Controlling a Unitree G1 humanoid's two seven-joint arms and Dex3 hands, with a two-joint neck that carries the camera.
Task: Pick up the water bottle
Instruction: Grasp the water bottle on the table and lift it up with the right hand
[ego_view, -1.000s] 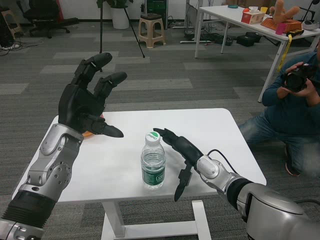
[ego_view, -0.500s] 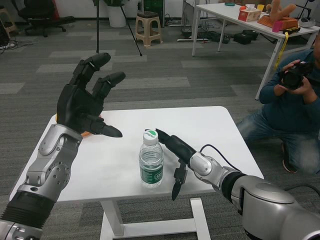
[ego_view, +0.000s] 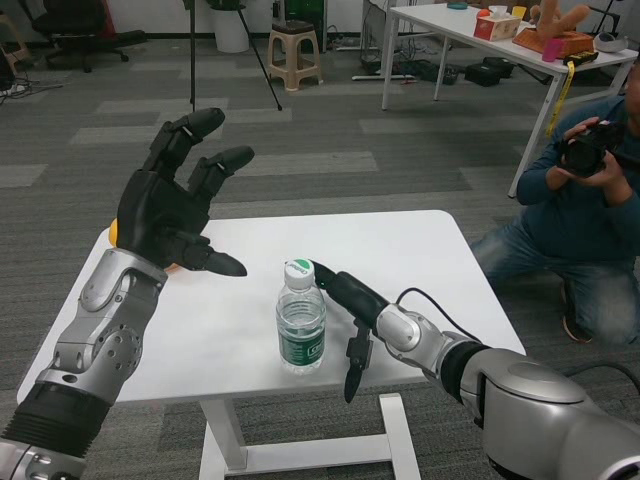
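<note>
A clear water bottle (ego_view: 301, 319) with a white cap and green label stands upright near the front edge of the white table (ego_view: 420, 260). My right hand (ego_view: 345, 300) lies open just right of the bottle, its upper fingers reaching to the cap and its thumb hanging down beside the label; I cannot tell whether it touches the bottle. My left hand (ego_view: 175, 200) hovers open above the table's left part, fingers spread and raised, well apart from the bottle.
An orange object (ego_view: 115, 234) peeks out behind my left hand on the table. A person with a camera (ego_view: 590, 190) crouches at the right. A stool (ego_view: 299, 56), a tripod and another white table (ego_view: 470, 30) stand further back.
My right hand has slid a little further left, closer to the bottle's cap. The view has shifted slightly; the left hand stays raised.
</note>
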